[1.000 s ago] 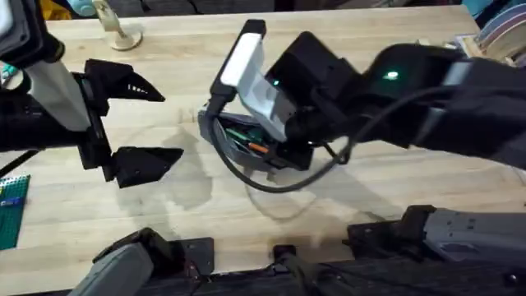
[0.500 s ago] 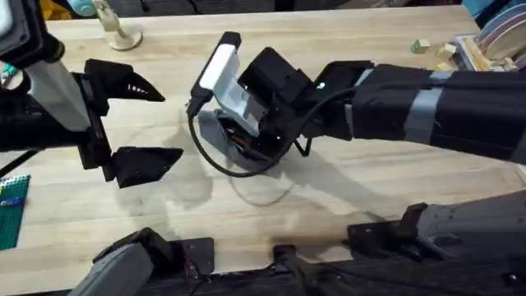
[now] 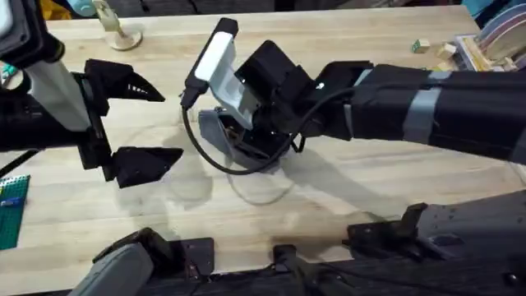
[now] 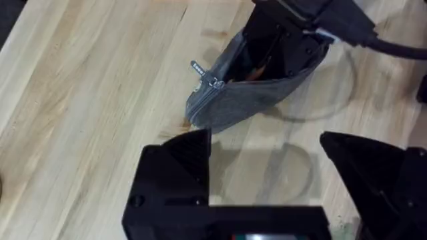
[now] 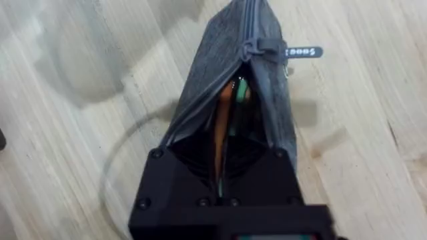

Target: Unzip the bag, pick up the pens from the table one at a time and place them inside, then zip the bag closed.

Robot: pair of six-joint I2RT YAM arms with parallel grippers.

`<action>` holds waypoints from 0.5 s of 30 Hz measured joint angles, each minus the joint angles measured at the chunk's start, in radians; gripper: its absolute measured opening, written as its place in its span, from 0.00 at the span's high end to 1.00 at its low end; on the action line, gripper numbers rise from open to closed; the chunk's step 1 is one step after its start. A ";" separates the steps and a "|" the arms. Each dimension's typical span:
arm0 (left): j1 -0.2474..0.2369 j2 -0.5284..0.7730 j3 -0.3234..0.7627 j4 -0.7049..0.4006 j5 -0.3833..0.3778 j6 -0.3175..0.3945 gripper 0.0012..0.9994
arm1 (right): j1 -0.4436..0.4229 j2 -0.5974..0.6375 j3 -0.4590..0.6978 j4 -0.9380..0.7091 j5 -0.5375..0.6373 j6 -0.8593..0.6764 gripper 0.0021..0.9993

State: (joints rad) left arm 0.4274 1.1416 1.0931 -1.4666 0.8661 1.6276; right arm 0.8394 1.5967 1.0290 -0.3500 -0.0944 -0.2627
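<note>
The grey bag (image 3: 210, 131) lies near the middle of the table (image 3: 345, 189), its zip open and the zip pull (image 5: 301, 52) at the end towards my left arm. My right gripper (image 3: 251, 138) reaches down into the opening. In the right wrist view its fingers are shut just short of an orange pen (image 5: 222, 127) inside the bag (image 5: 213, 60), with a green pen (image 5: 241, 89) beside it. My left gripper (image 3: 152, 122) hovers open left of the bag, holding nothing. The left wrist view shows the bag (image 4: 253, 100), its zip pull (image 4: 200, 69) and the open left gripper (image 4: 267, 163).
A small wooden stand (image 3: 115, 29) is at the back left. A green studded plate (image 3: 11, 210) lies at the left edge. Small blocks and stacked items (image 3: 460, 48) sit at the back right. Bare wood lies in front of the bag.
My right arm has swung left and lowered its gripper deeper into the bag, which slid a little left with it. The left arm has stayed still.
</note>
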 joint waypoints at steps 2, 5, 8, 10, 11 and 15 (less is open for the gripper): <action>0.000 0.000 0.000 0.000 0.000 0.000 0.01 | 0.000 0.000 0.000 0.002 0.000 0.002 0.71; 0.000 0.000 0.000 0.000 0.000 0.000 0.01 | 0.000 0.000 0.000 0.004 0.001 0.006 0.28; 0.000 0.000 0.000 0.000 0.000 0.000 0.01 | 0.000 0.000 0.000 0.003 0.001 0.016 0.01; 0.000 0.000 0.000 0.000 0.000 0.000 0.01 | 0.000 0.000 0.000 -0.003 0.001 0.036 0.00; 0.000 0.000 0.000 0.000 0.000 0.000 0.01 | 0.000 -0.001 0.000 -0.009 0.001 0.047 0.00; 0.000 0.000 0.000 0.000 0.000 0.000 0.01 | 0.000 -0.026 0.000 -0.049 0.000 0.074 0.00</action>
State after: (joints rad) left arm 0.4274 1.1416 1.0931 -1.4666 0.8661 1.6276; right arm 0.8394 1.5702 1.0294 -0.3988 -0.0942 -0.1882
